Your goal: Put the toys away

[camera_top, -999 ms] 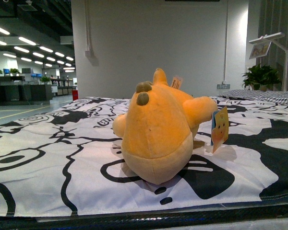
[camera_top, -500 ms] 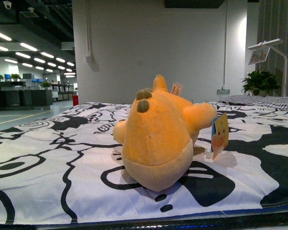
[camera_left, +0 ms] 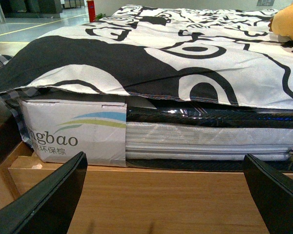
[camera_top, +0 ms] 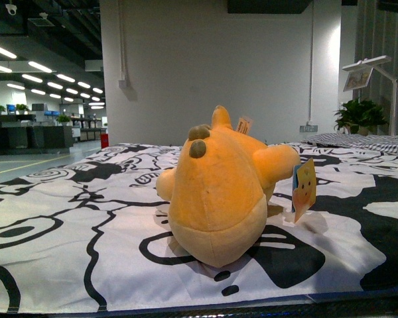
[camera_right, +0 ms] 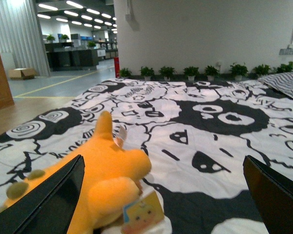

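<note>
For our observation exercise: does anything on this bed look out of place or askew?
Only the orange plush toy, left lying on the black-and-white bedspread with its paper tag sticking out sideways. Nothing looks spilled or damaged.

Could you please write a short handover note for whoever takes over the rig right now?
Soft yellow-orange plush animal: lying on the black-and-white patterned bedsheet, paper tag beside it.
Left gripper: open, empty, low by the mattress side, apart from the plush.
Right gripper: open, empty, over the bedsheet, close to the plush.
Done: nothing; plush not grasped.
Left: grasp the plush, probably with the right gripper, and put it away; no container in view.
</note>
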